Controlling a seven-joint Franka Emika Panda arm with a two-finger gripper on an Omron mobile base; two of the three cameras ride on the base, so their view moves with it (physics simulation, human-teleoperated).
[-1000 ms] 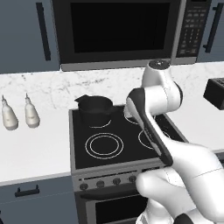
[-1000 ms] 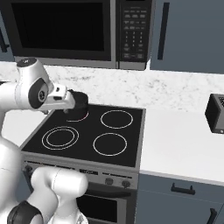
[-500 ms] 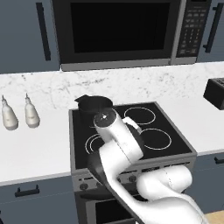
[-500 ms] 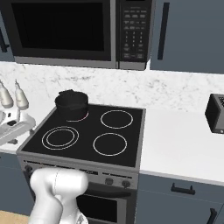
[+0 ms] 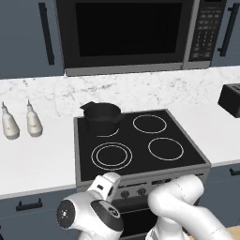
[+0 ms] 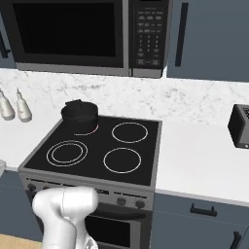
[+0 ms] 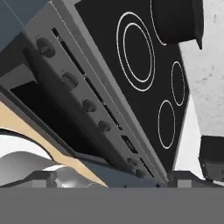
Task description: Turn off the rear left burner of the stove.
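Arm has swung down from above the stove [image 5: 140,140] to its knobs [image 7: 65,78]; end effector spread unclear; rear left burner [image 6: 82,127] still unswitched.

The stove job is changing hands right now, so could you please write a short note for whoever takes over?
Hand: down in front of the stove, facing its knob row; whether it is open or shut cannot be told.
Things: the black pot sits on the rear left burner, which glows red at the pot's base.
Done: approach only; no knob is touched.
Left: reach the right knob and turn it off.
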